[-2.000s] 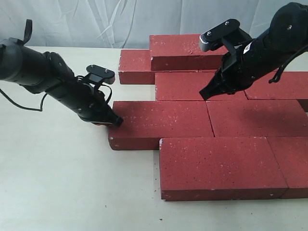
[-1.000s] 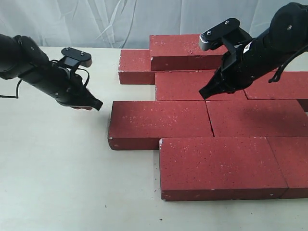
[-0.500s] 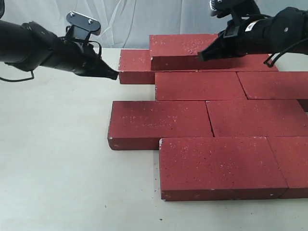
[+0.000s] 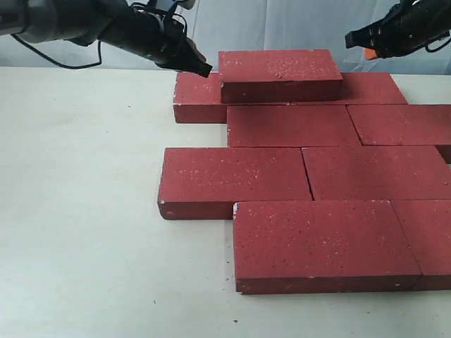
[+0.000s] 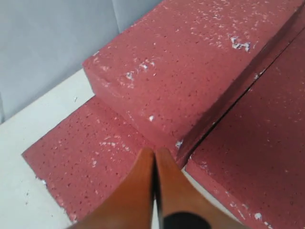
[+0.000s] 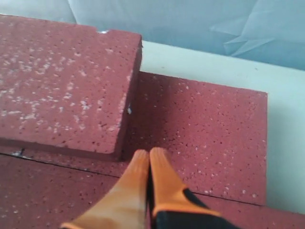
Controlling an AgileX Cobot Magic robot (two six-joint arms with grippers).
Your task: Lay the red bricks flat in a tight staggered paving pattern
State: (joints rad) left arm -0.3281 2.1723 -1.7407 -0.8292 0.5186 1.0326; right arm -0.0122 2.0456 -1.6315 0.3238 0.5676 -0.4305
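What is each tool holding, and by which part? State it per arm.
Nothing is held. The left tool and the right tool are both shut and empty, each pointing toward an end of the stacked brick.

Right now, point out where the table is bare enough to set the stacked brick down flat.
The widest bare table lies left of the staggered rows, beside the leftmost brick and the far-row brick. A narrower strip runs before the front brick. Crowded: the right side is paved close, and the left pincer and right pincer hang by the stacked brick.
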